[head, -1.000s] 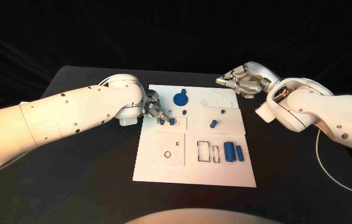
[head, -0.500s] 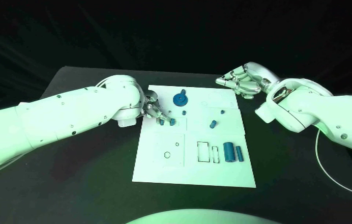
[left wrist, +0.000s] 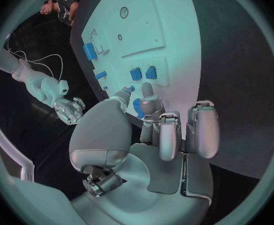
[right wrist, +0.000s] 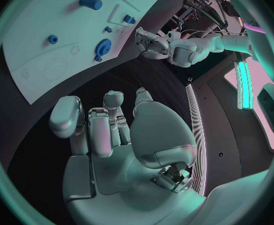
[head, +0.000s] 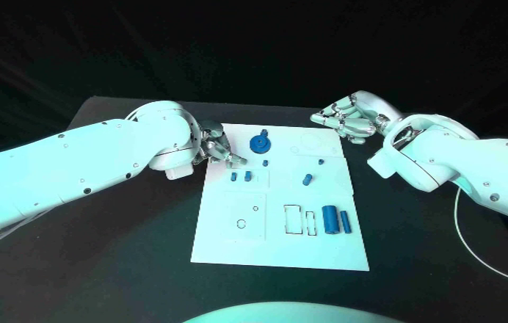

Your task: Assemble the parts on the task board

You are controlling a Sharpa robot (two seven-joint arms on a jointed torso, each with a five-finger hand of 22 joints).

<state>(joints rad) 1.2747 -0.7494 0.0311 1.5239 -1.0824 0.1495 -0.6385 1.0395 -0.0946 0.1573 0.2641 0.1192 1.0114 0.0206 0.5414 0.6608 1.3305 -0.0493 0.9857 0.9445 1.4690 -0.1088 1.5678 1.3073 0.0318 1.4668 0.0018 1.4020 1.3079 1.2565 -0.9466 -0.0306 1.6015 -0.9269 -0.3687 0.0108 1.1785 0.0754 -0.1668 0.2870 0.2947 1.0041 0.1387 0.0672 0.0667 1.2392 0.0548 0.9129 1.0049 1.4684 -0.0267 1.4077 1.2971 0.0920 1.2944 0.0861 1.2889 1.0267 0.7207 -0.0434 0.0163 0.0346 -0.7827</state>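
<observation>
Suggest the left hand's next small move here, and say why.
Probably move the left hand right toward the small blue piece near the round blue part on the white board and pinch it. Its fingers look empty above the board's edge, and the right hand waits off the far corner.

Flat white task board (head: 227,246), beside the left hand: smooth matt plastic-looking plate, no glare. Small blue toothed gear part (head: 260,144) just by the left hand's fingers: matt moulded plastic look. Blue cylindrical part (head: 331,219), further from both hands: smooth, slight sheen. Silver left hand (left wrist: 168,130): brushed-metal-look fingers with grey satin pads; silver right hand (right wrist: 105,122) the same. White arm shell (head: 95,161) behind the left hand: glossy hard plastic. Black table (head: 117,264): matt, faintly textured.
</observation>
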